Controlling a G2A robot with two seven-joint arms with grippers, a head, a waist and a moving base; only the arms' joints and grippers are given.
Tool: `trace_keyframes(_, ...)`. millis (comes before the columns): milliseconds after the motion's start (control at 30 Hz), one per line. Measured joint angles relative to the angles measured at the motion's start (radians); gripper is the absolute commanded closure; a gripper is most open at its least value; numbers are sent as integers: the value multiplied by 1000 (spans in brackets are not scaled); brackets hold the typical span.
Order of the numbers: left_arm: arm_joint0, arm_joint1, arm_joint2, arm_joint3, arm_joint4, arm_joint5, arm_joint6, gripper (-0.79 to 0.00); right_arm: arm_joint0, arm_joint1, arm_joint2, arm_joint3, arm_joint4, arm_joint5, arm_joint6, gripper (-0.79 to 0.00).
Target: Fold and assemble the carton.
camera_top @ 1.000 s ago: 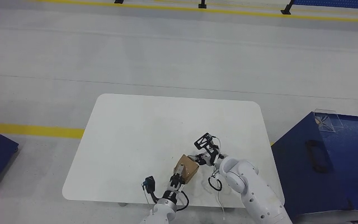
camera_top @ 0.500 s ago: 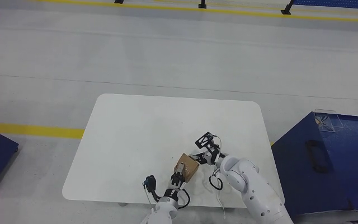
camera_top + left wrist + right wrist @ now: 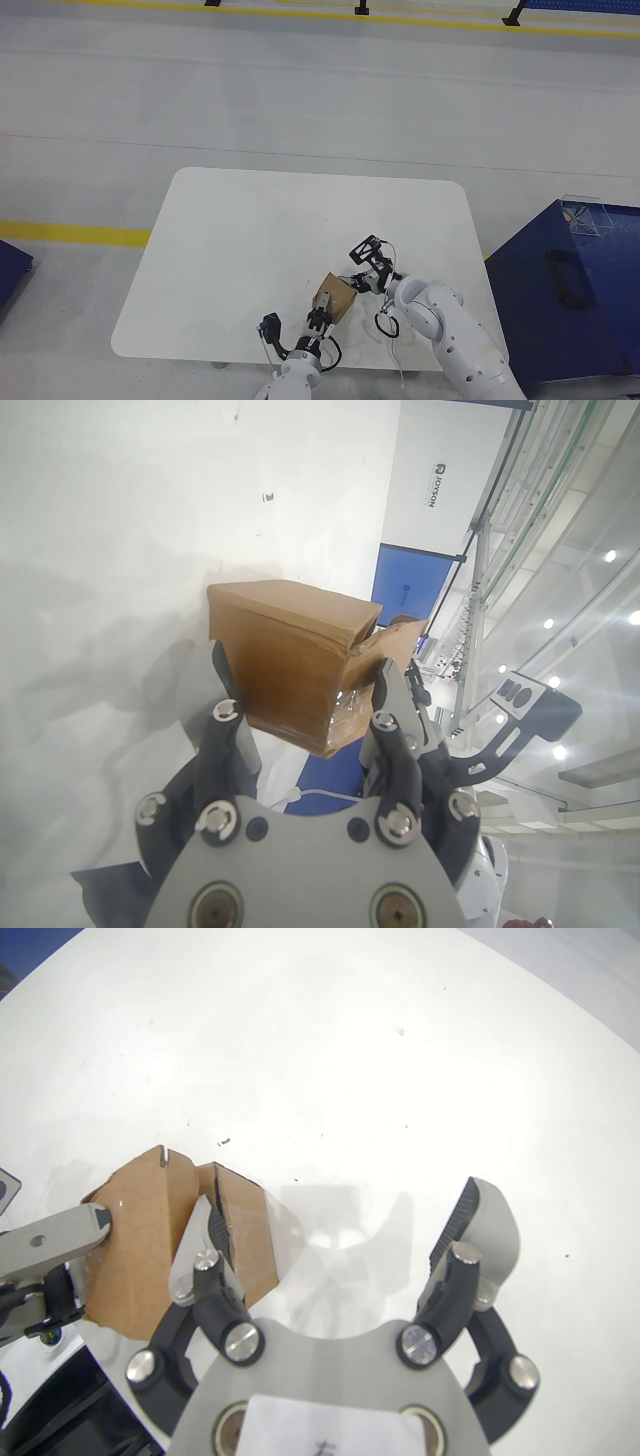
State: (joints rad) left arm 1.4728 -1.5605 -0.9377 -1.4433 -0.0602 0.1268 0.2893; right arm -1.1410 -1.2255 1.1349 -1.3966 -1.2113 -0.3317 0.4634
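- A large industrial hall is shown.
- A wide, smooth grey floor (image 3: 300, 90) is marked with yellow lines (image 3: 70, 234), as on a factory floor.
- A plain white table (image 3: 250, 230) is set alone on it, and a blue partition (image 3: 600, 330) is placed beside it.
- In the left wrist view a high ceiling is seen with rows of lamps (image 3: 610, 556) and glazed galleries (image 3: 560, 515).
- A tall white wall (image 3: 450, 450) is fitted with a blue panel (image 3: 415, 575).

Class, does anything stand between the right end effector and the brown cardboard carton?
Nothing visible does. The open right end effector sits directly beside the brown cardboard carton, which the left end effector grips.
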Motion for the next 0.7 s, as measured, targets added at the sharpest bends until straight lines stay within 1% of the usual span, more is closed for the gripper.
trace_keyframes(33, -2, -1, 0, 3, 1, 2, 2, -471, 1, 0, 0, 1, -2, 0, -1, -785)
trace_keyframes(433, -15, -13, 7, 38, 10, 11, 34, -514, -5, 3, 14, 0, -2, -1, -14, -785)
trace_keyframes(467, -15, -14, 7, 38, 10, 10, 36, -502, -5, 3, 14, -1, -2, -1, -14, -785)
trace_keyframes(633, -14, -17, 5, 40, 12, 8, 40, -489, -4, 3, 11, 4, -1, -6, -15, -785)
trace_keyframes(700, -13, -18, 4, 40, 14, 11, 42, -496, -4, 2, 13, 4, 6, 2, -28, -785)
